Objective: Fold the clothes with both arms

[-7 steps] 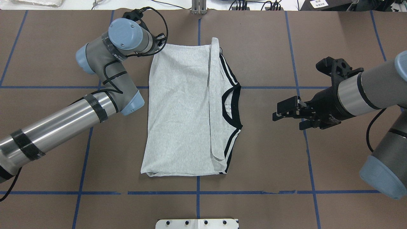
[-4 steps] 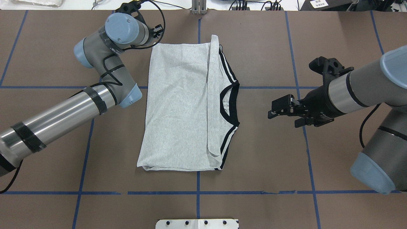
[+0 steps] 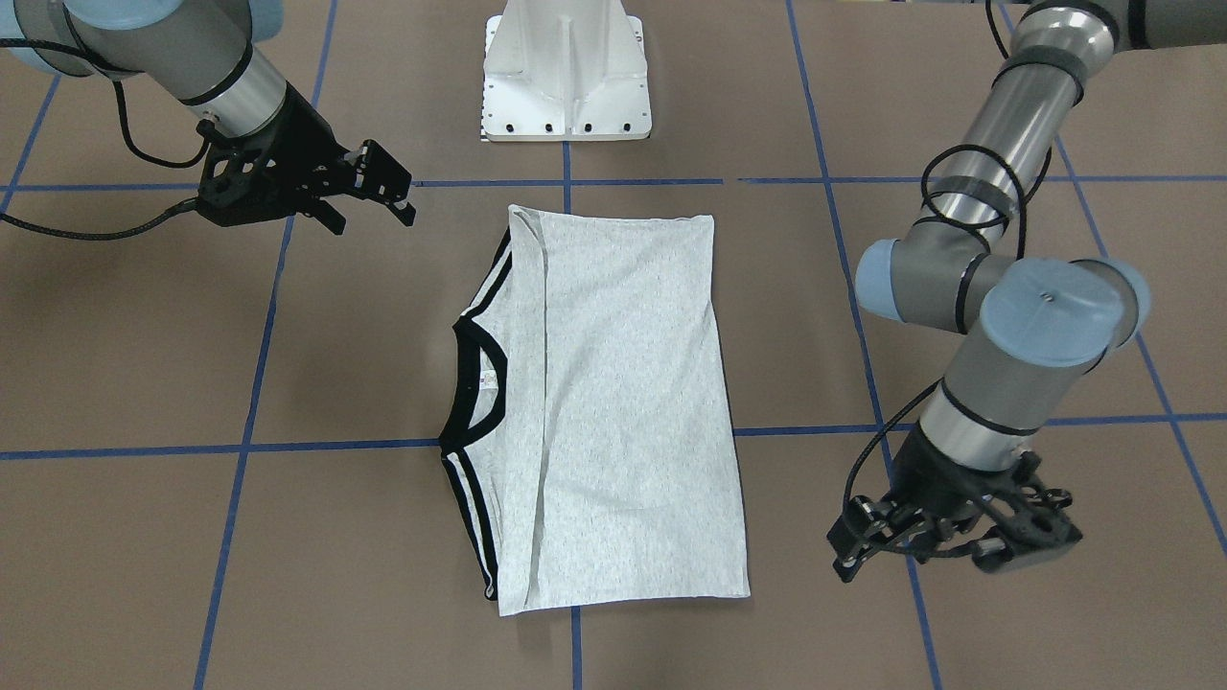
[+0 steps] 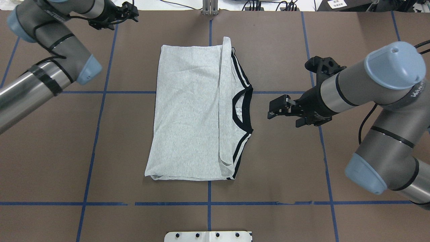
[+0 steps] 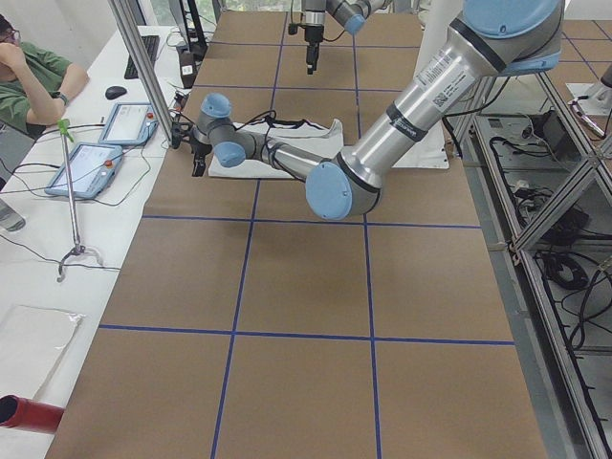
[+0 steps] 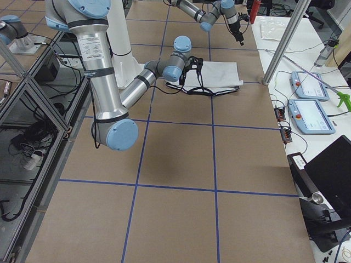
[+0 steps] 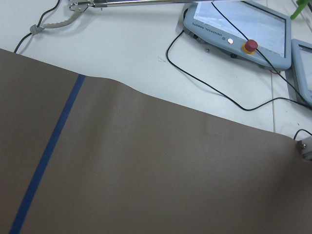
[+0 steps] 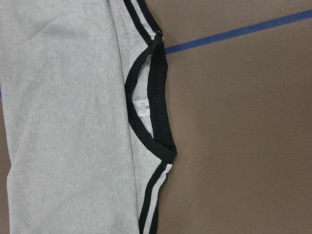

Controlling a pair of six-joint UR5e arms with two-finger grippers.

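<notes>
The T-shirt (image 4: 188,114) lies folded flat on the worktop (image 4: 285,161), near and ahead of my right tool (image 4: 272,112), whose jaws stand apart. My left tool (image 4: 132,10) is wide open. The cloth is light and limp, so I'd pinch both layers at the near edge.

In the right wrist view the T-shirt (image 8: 63,117) runs off the top, left and bottom edges. Seen from the table's left end, the left arm (image 5: 287,158) covers much of the T-shirt. Beyond the T-shirt's far hem corner, the left gripper (image 4: 133,11) has its fingers spread wide.
</notes>
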